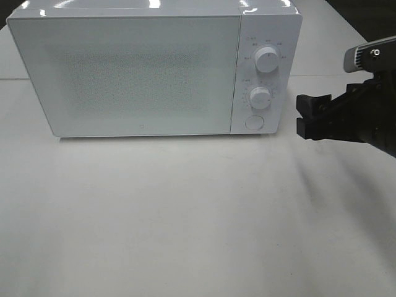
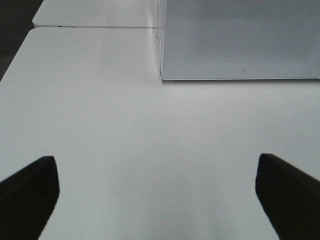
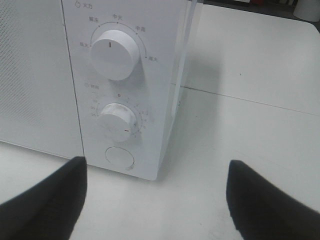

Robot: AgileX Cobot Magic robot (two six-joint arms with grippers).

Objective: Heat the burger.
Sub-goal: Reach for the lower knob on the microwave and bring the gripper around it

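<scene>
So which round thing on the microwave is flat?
The lowest one, the button: it sits flush with the panel, while the upper knob and lower knob above it stick out.

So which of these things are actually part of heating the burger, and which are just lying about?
Part of the job: the microwave, door shut; its upper dial, lower dial and round button; the right arm's fingers, open, beside that panel. No burger is in view.

Just there: the white table; the left arm's fingers, open over bare table.
</scene>
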